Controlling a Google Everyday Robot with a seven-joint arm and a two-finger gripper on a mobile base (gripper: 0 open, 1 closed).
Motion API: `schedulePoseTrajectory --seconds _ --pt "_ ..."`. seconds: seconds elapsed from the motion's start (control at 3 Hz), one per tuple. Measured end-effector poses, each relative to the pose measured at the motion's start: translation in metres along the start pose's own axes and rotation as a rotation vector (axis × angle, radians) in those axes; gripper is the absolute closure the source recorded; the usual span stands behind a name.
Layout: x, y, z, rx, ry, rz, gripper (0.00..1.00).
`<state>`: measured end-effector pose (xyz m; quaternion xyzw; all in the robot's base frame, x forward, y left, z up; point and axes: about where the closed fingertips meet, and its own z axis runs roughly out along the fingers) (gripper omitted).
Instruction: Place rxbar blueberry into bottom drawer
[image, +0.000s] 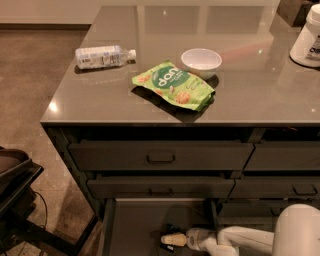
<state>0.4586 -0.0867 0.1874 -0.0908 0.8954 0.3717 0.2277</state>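
Observation:
The bottom drawer (132, 225) is pulled open and its pale grey floor shows. My gripper (171, 240) reaches in from the right on a white arm (240, 240) and sits low over the drawer floor, near its front. A small dark shape, which looks like the rxbar blueberry (169, 229), lies right at the gripper's tip inside the drawer. Most of it is hidden by the gripper, and I cannot tell whether it is held or lying free.
On the counter top (250, 95) lie a green snack pouch (173, 85), a white bowl (201, 60), a clear plastic bottle (103, 56) on its side and a white container (307, 37) at the far right. Two shut drawers with bar handles (160, 159) sit above. A dark chair base (20, 200) stands at the left.

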Motion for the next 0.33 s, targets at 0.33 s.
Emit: schedulePoseTrajectory --seconds 0.33 --pt "0.0000 0.0000 0.0000 0.000 0.000 0.000 0.00"
